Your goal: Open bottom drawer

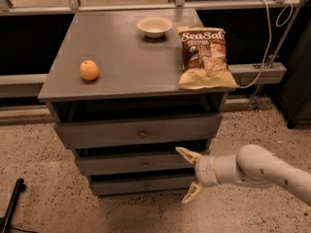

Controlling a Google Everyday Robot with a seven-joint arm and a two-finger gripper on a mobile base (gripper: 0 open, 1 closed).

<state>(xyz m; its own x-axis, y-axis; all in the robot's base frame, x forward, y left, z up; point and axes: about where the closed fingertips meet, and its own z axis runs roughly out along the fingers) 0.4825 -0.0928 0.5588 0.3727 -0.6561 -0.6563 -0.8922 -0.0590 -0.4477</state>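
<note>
fingers (187, 154) spread wide, holding nothing | gripper (189, 174) hovers at the right end of the lower drawer fronts, off the knobs | bottom drawer (141, 184) lowest in the grey cabinet (126, 57), looks shut | task: nothing opened yet; grasp and pull remain

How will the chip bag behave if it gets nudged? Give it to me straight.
The chip bag looks puffed and crinkly, so it is probably light and floppy and would slide easily. Its lower end lies at the front edge of the cabinet top, so a forward push could tip it off. The open gripper hangs low, by the right end of the bottom drawer.
</note>
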